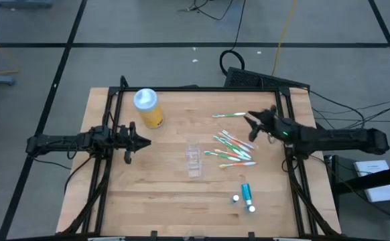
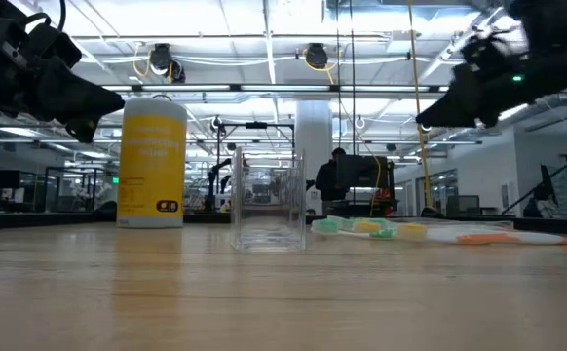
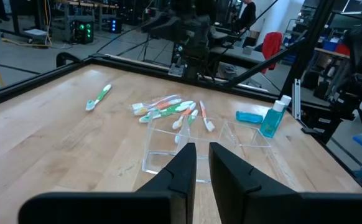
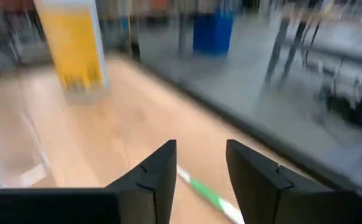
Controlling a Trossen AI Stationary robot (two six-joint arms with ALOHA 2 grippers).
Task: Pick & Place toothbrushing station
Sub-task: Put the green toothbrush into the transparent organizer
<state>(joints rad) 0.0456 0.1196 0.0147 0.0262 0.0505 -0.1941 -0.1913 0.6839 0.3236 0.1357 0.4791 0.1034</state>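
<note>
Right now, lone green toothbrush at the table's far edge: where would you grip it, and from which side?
Mid-handle, from straight above. The lone toothbrush lies flat on the table, apart from the pile, so fingers should straddle its slim handle crosswise. The right gripper hovers nearby, fingers parted, likely best placed.

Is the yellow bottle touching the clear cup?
Apart. The high view shows bare wood between the yellow bottle and the clear cup, which sits nearer the table's middle. The low view also shows a gap between them.
</note>
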